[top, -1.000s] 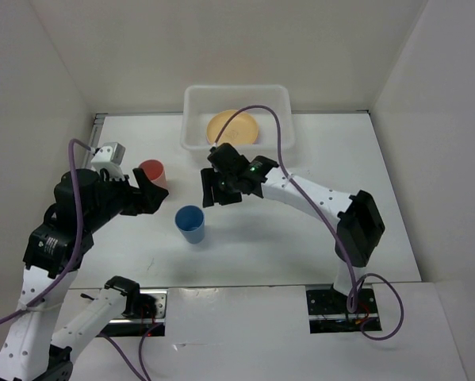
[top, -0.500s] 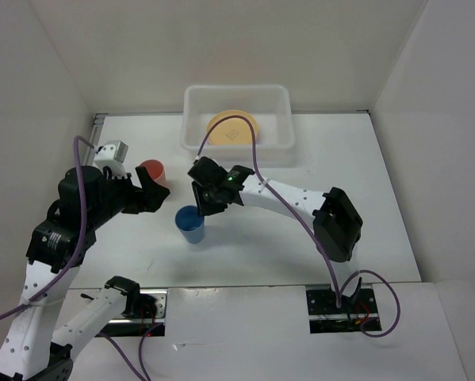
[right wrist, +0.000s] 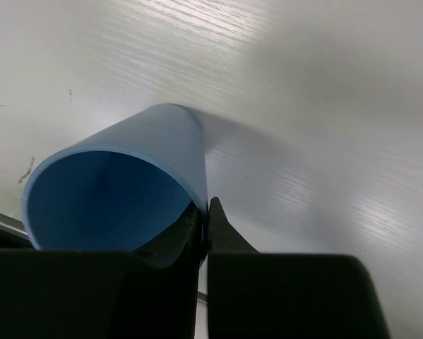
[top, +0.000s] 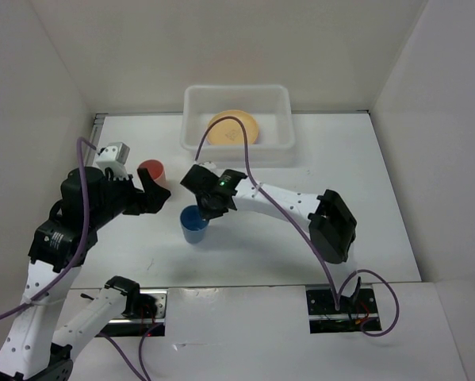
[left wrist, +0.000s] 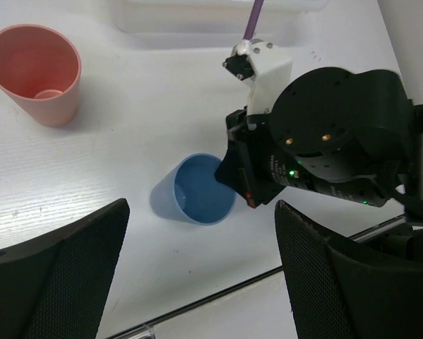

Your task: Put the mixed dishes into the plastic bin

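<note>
Right pincer (right wrist: 205,215) clamps rim of blue cup (right wrist: 119,169)

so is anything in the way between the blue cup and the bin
Nothing visible. The right gripper pinches the blue cup at its rim, and only bare table lies between it and the plastic bin. The red cup stands off to the left, outside that path. The yellow plate already lies in the bin.
</note>
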Action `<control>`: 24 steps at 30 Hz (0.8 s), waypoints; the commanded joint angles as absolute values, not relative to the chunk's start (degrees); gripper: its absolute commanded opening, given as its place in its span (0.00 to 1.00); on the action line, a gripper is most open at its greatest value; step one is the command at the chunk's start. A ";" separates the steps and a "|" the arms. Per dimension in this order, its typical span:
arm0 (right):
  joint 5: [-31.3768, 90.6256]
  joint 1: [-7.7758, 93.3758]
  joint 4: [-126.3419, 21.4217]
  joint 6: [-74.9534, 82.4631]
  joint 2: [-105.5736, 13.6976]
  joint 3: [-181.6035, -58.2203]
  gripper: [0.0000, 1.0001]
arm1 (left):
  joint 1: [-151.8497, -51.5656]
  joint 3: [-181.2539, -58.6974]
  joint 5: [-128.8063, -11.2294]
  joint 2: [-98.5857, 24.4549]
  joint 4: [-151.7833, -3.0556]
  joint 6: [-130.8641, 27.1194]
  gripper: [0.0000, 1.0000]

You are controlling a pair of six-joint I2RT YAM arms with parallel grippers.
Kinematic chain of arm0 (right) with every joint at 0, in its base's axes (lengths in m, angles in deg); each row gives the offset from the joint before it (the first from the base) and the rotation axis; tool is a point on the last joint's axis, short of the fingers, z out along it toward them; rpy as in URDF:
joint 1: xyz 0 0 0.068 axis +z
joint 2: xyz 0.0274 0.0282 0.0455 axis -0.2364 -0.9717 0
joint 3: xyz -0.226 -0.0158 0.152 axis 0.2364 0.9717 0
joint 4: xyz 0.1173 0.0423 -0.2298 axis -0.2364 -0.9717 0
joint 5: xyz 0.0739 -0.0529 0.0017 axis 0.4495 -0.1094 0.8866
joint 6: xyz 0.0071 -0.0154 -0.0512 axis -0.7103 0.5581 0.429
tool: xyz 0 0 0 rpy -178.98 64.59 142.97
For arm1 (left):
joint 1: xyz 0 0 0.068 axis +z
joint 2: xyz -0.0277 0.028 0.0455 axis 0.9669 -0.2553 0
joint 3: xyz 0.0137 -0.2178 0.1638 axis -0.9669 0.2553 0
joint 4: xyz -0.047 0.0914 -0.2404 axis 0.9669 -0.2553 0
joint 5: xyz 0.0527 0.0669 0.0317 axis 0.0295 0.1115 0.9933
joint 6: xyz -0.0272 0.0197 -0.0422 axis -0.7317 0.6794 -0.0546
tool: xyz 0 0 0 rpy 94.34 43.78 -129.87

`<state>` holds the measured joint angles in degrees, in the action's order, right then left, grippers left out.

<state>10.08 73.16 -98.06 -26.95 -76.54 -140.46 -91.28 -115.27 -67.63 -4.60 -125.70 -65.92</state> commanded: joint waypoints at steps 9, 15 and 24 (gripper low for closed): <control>12.58 51.13 -101.08 -19.67 -60.66 -150.60 0.00 | -91.47 -113.82 -71.86 -3.41 -122.94 -64.73 0.93; 12.06 40.05 -110.20 -15.53 -81.45 -183.18 0.00 | -91.47 -113.81 -72.39 -3.93 -122.41 -64.73 0.93; 14.34 30.20 -115.91 -17.56 -108.34 -220.77 0.00 | -91.47 -112.49 -71.16 -7.18 -122.41 -62.36 0.93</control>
<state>14.87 32.00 -111.15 -17.11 -101.91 -211.34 -91.28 -113.04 -71.08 -5.65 -124.32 -64.98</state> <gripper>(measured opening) 0.028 0.926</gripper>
